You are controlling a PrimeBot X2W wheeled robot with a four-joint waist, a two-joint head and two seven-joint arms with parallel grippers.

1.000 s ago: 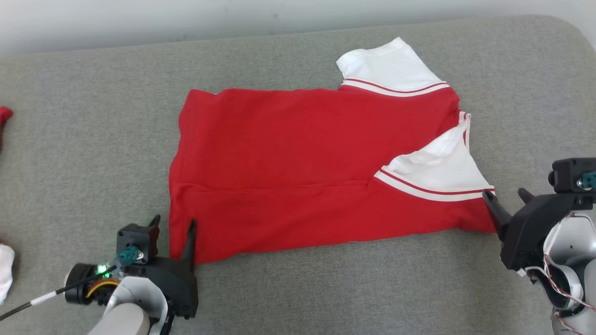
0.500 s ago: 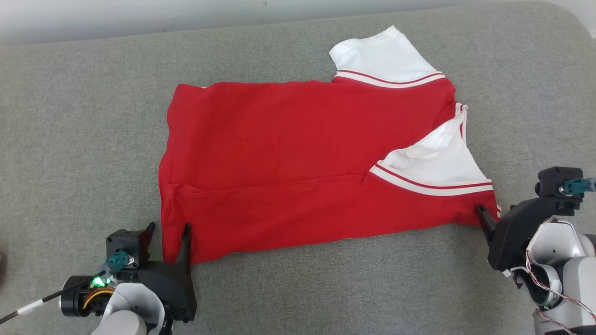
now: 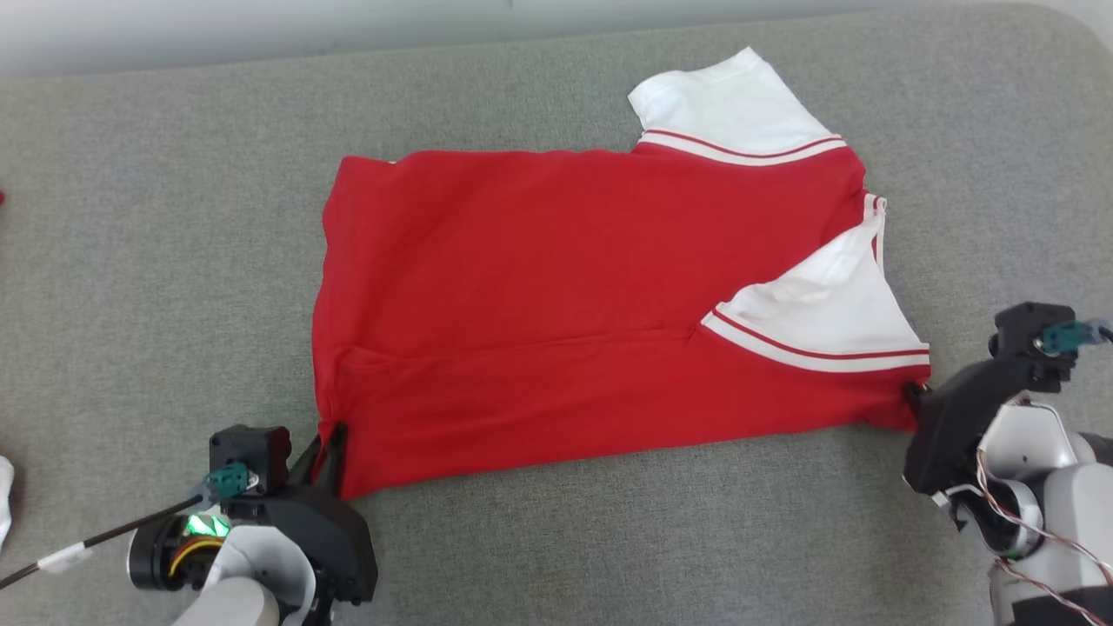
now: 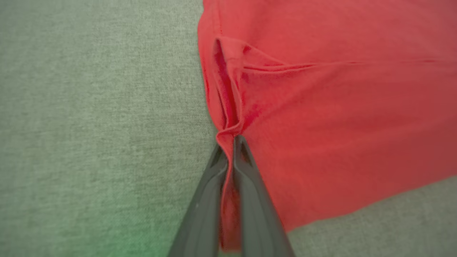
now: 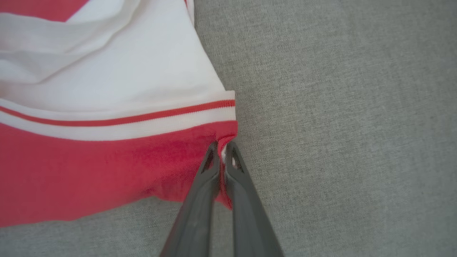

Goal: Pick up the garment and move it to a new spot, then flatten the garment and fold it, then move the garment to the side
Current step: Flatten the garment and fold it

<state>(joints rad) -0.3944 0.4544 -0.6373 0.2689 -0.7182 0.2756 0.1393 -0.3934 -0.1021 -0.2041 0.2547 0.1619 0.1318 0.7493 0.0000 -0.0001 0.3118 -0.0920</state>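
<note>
At the near left, the left gripper (image 3: 329,442) rises from the bottom edge, its two dark fingers pointing away and slightly right, pressed together on the near left corner of the garment (image 3: 556,296); the left wrist view shows a thin pleat of red hem pinched between them. At the near right, the right gripper (image 3: 910,396) reaches in from the right edge, angled towards the far left, fingers closed on the near right corner of the red cloth just below the striped cuff (image 3: 817,352). The garment, red with white sleeves, lies spread on the grey cushion (image 3: 174,226) mid-scene, hem to the left. One white sleeve (image 3: 826,304) lies folded over the body; the other sleeve (image 3: 730,109) sticks out at the far right
</note>
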